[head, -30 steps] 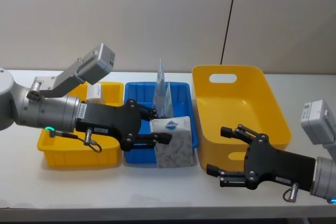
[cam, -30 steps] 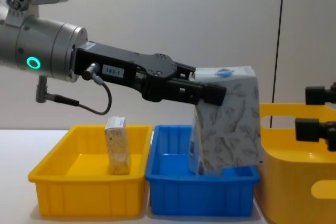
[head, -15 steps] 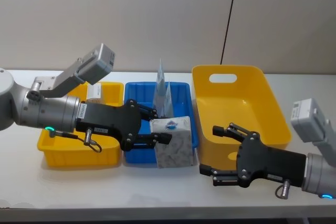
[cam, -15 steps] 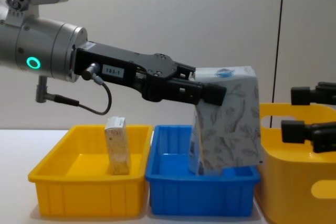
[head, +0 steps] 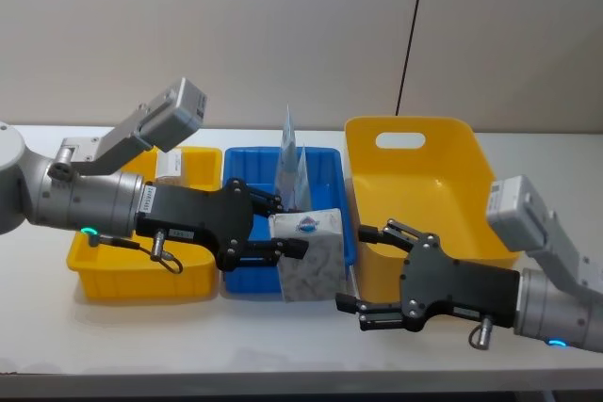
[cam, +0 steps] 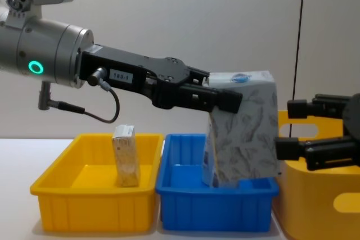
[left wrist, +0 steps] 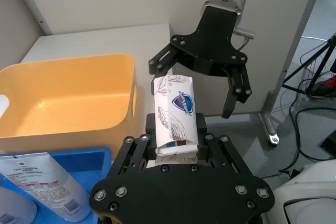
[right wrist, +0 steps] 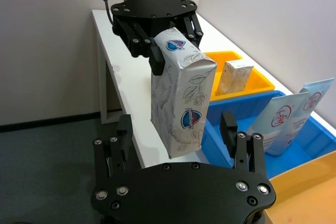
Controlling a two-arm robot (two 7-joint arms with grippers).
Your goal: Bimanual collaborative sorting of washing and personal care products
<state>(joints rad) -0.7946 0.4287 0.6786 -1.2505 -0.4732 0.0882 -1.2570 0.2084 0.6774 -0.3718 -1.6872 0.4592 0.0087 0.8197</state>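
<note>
We see the white leaf-print pack (head: 311, 268) clamped near its top between the fingers of the left claw (head: 287, 227), roughly upright at the near right corner of the blue bin (head: 332, 165). The right claw (head: 356, 273) faces it from the opposite side — fingers spread wide, tips just beside the pack; we cannot tell whether they touch. Beyond the left claw, pale tubes (head: 293, 168) stand in the blue bin; a beige carton (cam: 126, 158) stands in the small yellow bin (cam: 56, 186).
</note>
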